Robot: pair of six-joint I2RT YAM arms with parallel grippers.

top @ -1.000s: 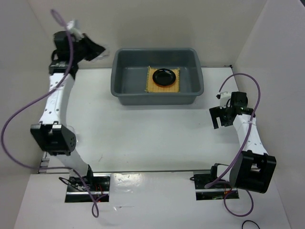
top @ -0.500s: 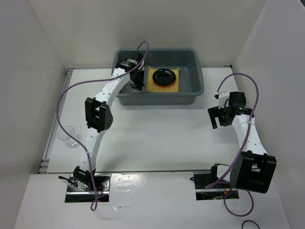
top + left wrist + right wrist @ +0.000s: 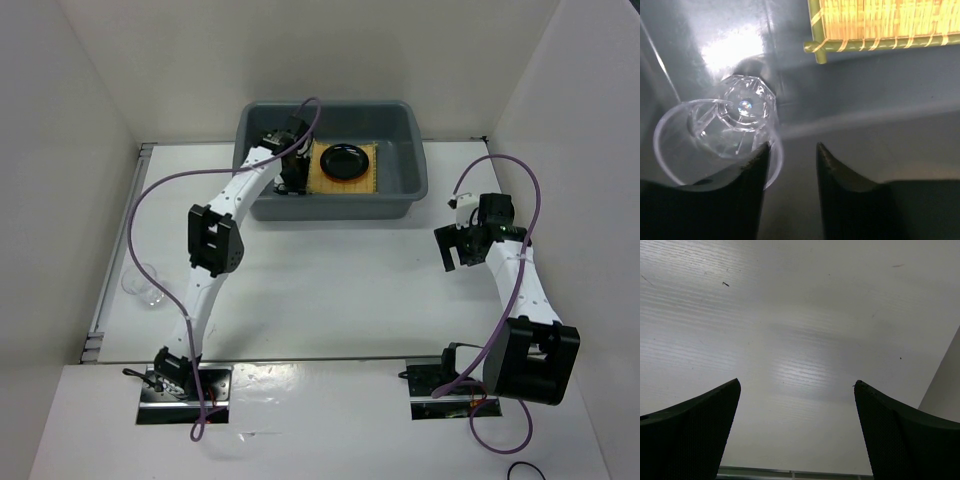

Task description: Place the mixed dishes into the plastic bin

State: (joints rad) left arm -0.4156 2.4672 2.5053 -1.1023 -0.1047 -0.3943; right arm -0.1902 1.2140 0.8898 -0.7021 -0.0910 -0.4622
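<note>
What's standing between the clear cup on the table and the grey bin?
No loose object. The clear cup sits far left on the table, with nothing lying between it and the grey bin. Only the left arm itself crosses that line, with the left gripper down inside the bin.

Robotics lab test cell. White panel walls [image 3: 80, 150] box in a plain white table [image 3: 330, 290]. Arm bases [image 3: 172, 370] bolted to metal plates [image 3: 215, 388], purple cables [image 3: 160, 184] running loose.
</note>
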